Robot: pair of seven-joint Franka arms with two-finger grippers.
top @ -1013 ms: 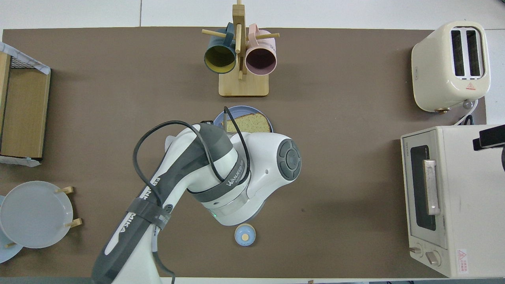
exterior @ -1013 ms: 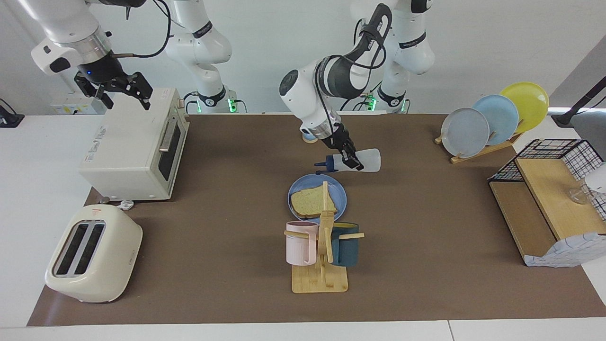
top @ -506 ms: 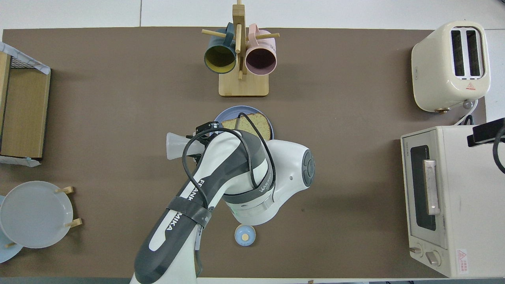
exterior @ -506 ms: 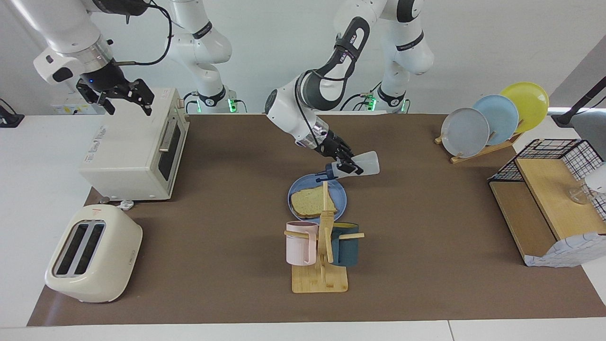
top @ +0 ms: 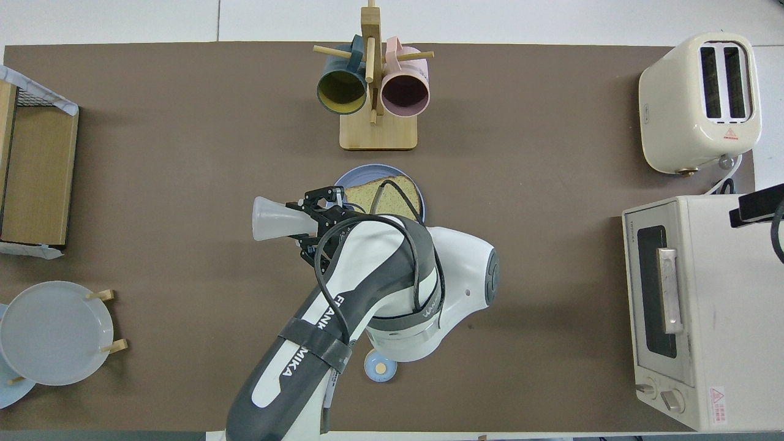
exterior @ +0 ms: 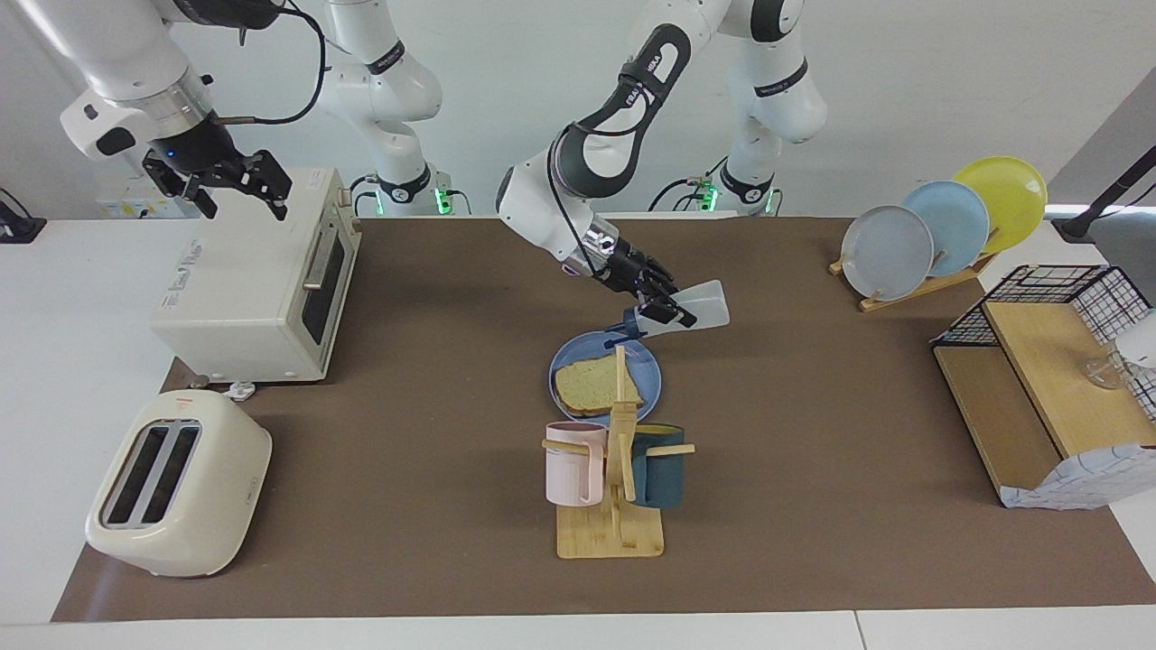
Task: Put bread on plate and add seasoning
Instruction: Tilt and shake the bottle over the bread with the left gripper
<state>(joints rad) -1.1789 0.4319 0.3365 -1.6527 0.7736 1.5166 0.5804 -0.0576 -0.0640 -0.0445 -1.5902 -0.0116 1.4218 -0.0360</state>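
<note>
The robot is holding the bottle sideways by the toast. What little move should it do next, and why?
Probably tip the bottle a bit more, cap down, and slide it over the bread. The left gripper holds it tilted above the plate's rim nearer the robots, so the cap isn't over the slice yet. The right gripper waits over the oven.

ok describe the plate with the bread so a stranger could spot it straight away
Find the wooden mug tree holding a pink and a teal mug at mid-table. Beside it, nearer the robots, lies a periwinkle-blue plate flat on the brown mat. Unlike the plates standing in the rack, it carries a toasted bread slice.
</note>
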